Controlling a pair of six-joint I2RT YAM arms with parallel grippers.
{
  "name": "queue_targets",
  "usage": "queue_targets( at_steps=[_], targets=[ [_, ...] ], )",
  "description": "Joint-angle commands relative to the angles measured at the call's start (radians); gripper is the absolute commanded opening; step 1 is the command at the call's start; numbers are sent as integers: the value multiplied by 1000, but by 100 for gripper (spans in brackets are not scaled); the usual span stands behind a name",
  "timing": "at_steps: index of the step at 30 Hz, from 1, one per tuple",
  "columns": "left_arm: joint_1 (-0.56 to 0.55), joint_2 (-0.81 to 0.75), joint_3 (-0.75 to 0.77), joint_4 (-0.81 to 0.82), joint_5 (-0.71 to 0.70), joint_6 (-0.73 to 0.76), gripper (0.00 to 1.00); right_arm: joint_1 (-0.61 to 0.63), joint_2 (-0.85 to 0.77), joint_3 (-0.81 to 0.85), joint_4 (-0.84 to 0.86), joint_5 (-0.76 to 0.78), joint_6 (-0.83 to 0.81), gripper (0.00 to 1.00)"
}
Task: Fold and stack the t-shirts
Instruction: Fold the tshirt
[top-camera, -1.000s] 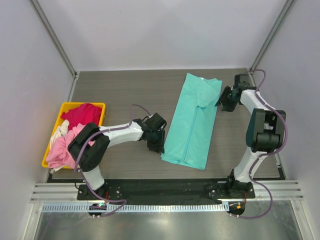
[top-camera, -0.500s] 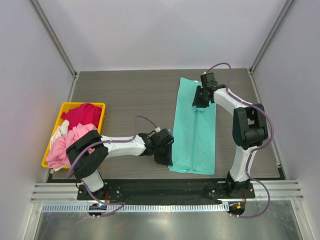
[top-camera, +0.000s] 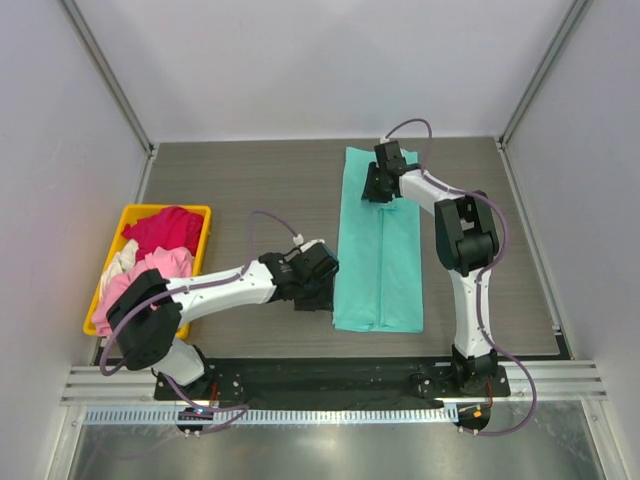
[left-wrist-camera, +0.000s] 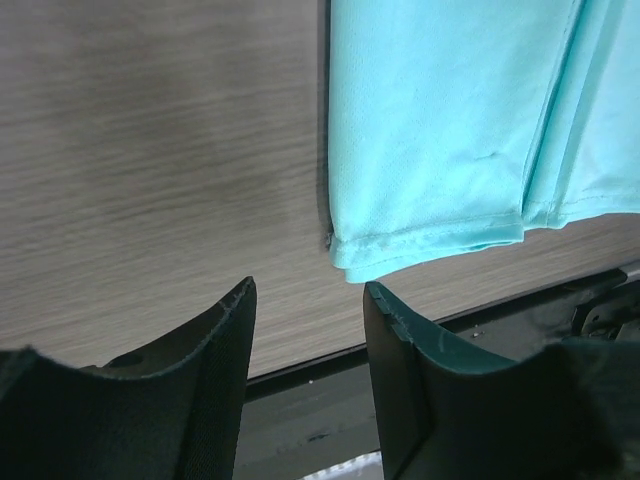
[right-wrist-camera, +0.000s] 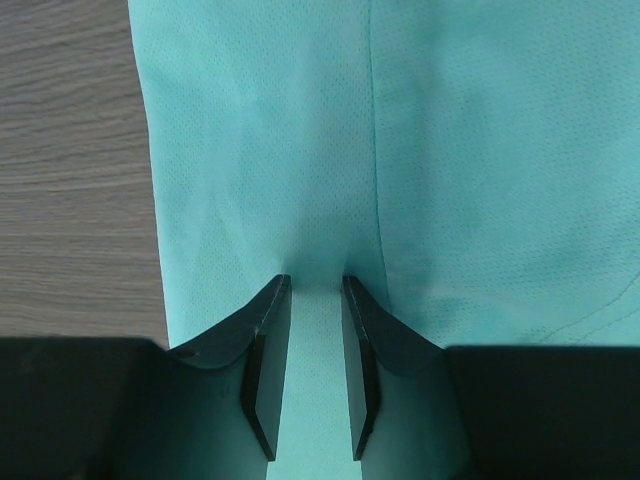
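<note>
Item: teal shirt (top-camera: 380, 250), long folded strip, newly straightened.
It lies right of centre on the table (top-camera: 250, 190), running 12 to 6 o'clock where a second ago it slanted. My right pincer (right-wrist-camera: 316, 285) is narrowed onto a pucker of cloth at the 12 o'clock end. My left pincer (left-wrist-camera: 308, 290) is wide and empty, just beside the 7 o'clock hem corner. Cross-fold probably next. The other shirts (top-camera: 135, 285) wait in the yellow bin (top-camera: 140, 212) at 9 o'clock.

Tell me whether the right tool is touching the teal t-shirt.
Touching. The right wrist view shows the right tool pinching a ridge of the teal t-shirt, with cloth puckering at its fingertips.
</note>
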Motion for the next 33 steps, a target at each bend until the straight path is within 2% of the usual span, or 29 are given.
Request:
queue_targets(
  at_steps=[1,6,11,14,17,20,25,29,33],
  targets=[
    [39,-40,35,-74,-79,52,49,48,56,43,9,-1,15,33],
    [119,-35,-3,-21,-23,77,50,80,124,144,16,2,45,33],
    [147,-24,-15,60,125,88,50,83,118,240,-28,-9,75,33],
    [147,-26,-17,82,163,74,50,80,37,236,-74,-7,72,34],
    [147,-38,-47,119,195,54,50,80,-77,202,-120,-16,70,40],
    [147,-52,-93,168,209,30,50,77,-209,108,-183,-24,78,45],
    [135,-38,-155,258,235,-9,50,57,-428,-205,-284,-19,99,47],
    [110,-4,-170,301,229,-29,49,42,-667,-525,-310,-30,118,46],
    [78,16,-172,308,194,-41,49,37,-836,-733,-323,-50,136,46]
  ],
)
